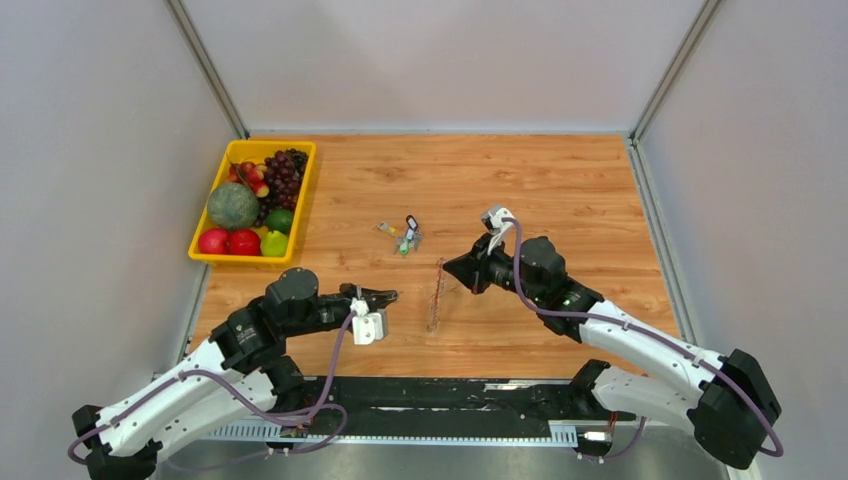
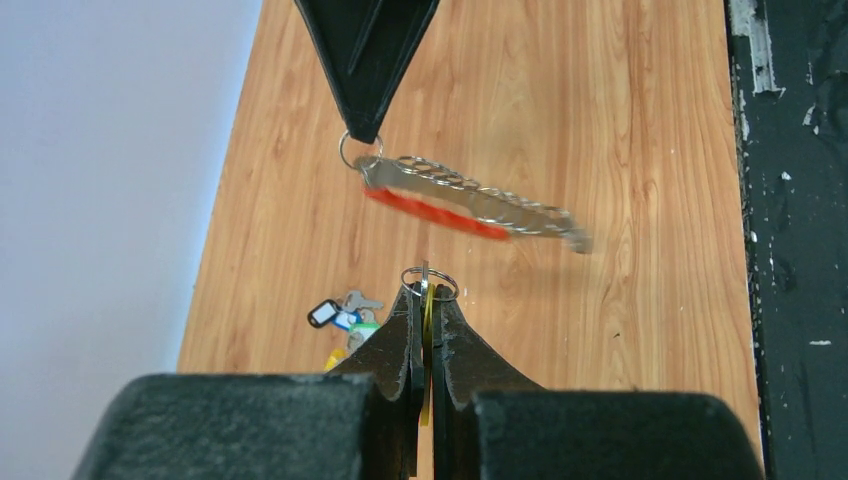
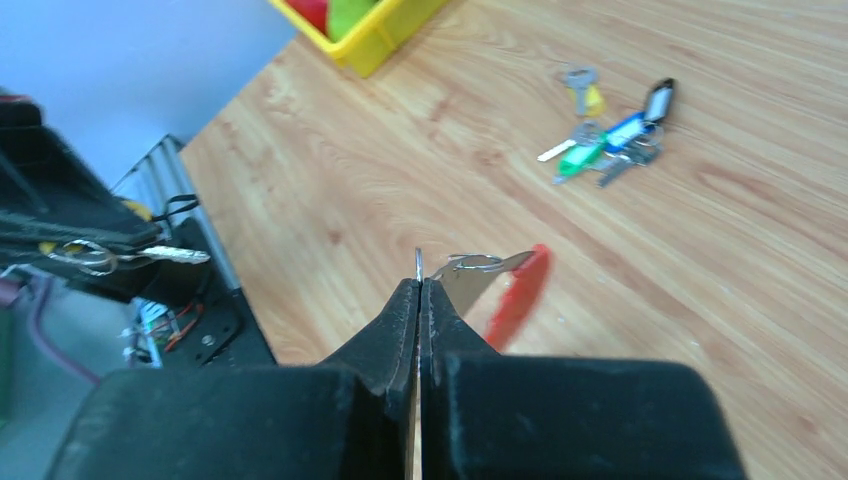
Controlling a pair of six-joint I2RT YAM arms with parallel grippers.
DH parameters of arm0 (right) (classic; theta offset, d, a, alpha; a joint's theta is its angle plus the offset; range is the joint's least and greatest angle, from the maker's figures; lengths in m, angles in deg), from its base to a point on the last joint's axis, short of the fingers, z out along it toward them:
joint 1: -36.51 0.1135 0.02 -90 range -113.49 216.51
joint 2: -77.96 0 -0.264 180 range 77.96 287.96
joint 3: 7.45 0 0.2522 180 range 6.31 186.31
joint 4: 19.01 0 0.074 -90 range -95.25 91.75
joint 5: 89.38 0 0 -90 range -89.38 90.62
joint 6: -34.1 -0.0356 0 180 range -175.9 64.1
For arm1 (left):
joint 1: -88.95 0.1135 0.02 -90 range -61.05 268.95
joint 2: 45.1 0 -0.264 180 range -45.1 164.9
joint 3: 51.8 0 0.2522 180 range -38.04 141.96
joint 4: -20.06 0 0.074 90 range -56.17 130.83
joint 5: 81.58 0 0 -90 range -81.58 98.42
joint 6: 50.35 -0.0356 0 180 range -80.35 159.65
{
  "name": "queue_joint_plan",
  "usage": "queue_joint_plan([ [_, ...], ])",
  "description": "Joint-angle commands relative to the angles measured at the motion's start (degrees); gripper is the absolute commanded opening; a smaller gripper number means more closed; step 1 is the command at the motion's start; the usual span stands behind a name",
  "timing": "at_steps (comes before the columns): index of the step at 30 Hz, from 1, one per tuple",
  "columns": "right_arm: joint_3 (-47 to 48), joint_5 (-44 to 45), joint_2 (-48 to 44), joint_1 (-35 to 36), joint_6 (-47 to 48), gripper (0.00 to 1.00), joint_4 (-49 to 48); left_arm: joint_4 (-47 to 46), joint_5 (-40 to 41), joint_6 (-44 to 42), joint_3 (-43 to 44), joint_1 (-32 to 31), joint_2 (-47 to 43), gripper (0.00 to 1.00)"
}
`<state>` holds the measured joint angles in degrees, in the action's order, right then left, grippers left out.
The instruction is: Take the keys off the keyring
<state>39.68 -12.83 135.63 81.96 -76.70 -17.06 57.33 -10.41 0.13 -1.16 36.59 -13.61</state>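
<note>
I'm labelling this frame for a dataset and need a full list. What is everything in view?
keyring: one, red, between the grippers, held at one end.
small rings: many, silver-grey, in a row along the keyring.
single key: one, metal with a small ring, in the left gripper.
tagged keys: one cluster, green, blue, black and yellow, lying mid-table.
tray: one, yellow, far left of the table.
fruit: several, red, green, dark purple, in the tray.
table: one, wood-grain.
left gripper: one, black, shut on the single key.
right gripper: one, black, shut on the keyring's end ring.
</note>
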Motion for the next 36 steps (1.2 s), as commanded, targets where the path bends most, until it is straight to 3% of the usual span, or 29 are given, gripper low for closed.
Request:
queue_joint_plan([
  [1,2.04,3.43,-0.56,-3.45,1.73,0.00,1.50,-4.05,3.12,6.30,0.49,0.23,4.15,0.00],
  [6,2.15,3.55,-1.70,-6.69,3.27,0.00,3.73,-3.94,11.17,20.03,6.33,0.15,16.06,0.00],
  [9,3.63,4.97,-1.93,-8.28,5.07,0.00,7.14,-2.81,20.30,31.14,12.52,0.54,23.63,0.00],
  [11,4.88,6.27,-2.56,-9.05,6.51,0.00,10.31,-2.07,21.55,36.33,15.85,2.17,29.24,0.00],
  [16,5.79,8.95,-7.97,-10.81,9.00,0.00,17.22,-7.20,15.68,46.43,19.08,10.61,42.17,0.00],
  [25,7.70,6.58,-10.19,-12.58,10.17,0.00,22.55,-15.66,7.50,54.74,24.89,22.21,62.94,0.04],
  [28,8.38,6.25,-9.49,-12.64,10.29,0.00,23.89,-17.85,5.19,56.31,26.54,24.35,66.74,0.18],
  [32,10.85,6.22,-7.17,-13.08,10.22,0.00,28.67,-17.47,6.01,56.00,27.87,24.80,67.23,0.44],
  [34,11.75,5.98,-6.02,-13.17,10.25,0.00,30.74,-16.98,5.99,55.64,27.27,24.85,65.89,0.71],
  [35,11.86,5.67,-5.58,-13.20,10.25,0.01,31.36,-16.91,5.99,55.51,26.88,24.89,64.18,0.93],
  [36,11.83,5.36,-4.83,-13.20,10.25,0.02,31.48,-17.00,6.04,55.47,25.57,24.86,63.11,0.96],
])
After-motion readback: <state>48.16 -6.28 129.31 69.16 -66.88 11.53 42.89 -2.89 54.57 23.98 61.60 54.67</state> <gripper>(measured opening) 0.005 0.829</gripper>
